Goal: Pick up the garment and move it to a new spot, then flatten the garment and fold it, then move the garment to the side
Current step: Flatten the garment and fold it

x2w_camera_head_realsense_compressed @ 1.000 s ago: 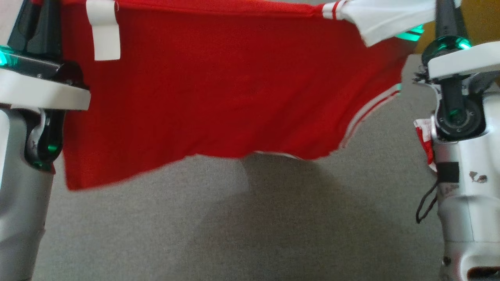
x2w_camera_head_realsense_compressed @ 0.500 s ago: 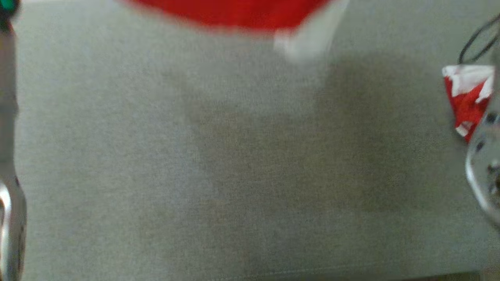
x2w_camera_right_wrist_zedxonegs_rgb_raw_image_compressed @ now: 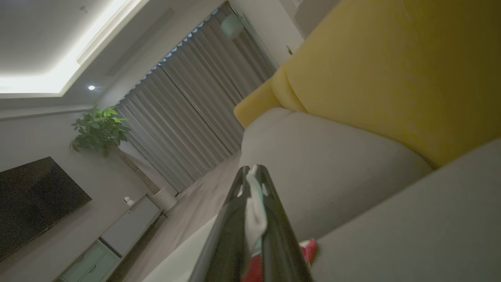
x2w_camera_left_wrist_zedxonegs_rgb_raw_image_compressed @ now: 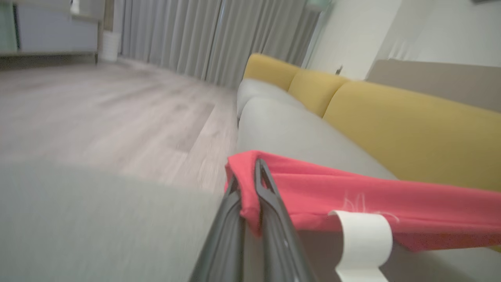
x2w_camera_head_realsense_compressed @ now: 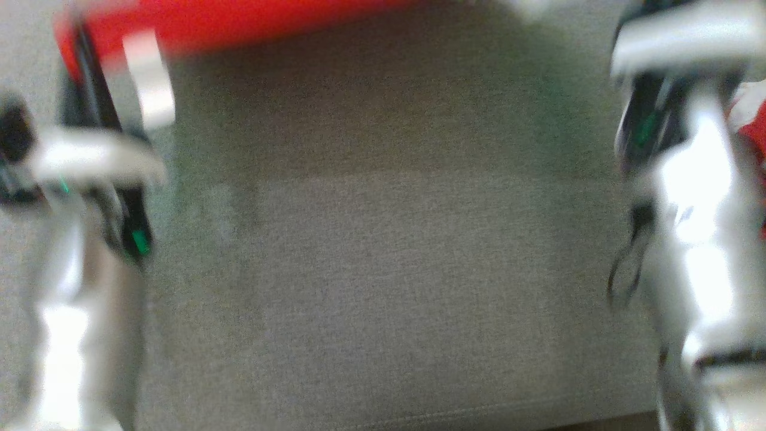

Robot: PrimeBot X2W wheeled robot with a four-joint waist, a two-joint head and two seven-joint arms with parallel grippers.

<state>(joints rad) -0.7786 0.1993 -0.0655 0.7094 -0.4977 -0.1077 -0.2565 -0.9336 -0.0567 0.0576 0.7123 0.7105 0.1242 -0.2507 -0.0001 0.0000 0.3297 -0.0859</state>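
The grey fabric seat (x2w_camera_head_realsense_compressed: 383, 269) of the sofa spreads wide, with a stitched seam (x2w_camera_head_realsense_compressed: 419, 415) along its near edge and a broad shadow (x2w_camera_head_realsense_compressed: 383, 108) over its far part. Yellow back cushions (x2w_camera_left_wrist_zedxonegs_rgb_raw_image_compressed: 411, 129) stand up behind it. At its right side lies a small crumpled red-and-white cloth (x2w_camera_head_realsense_compressed: 755, 123), blurred and partly hidden.

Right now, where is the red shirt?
The red shirt hangs across the top of the head view, above the grey sofa seat. Its ends are pinched in the left fingers and the right fingers.
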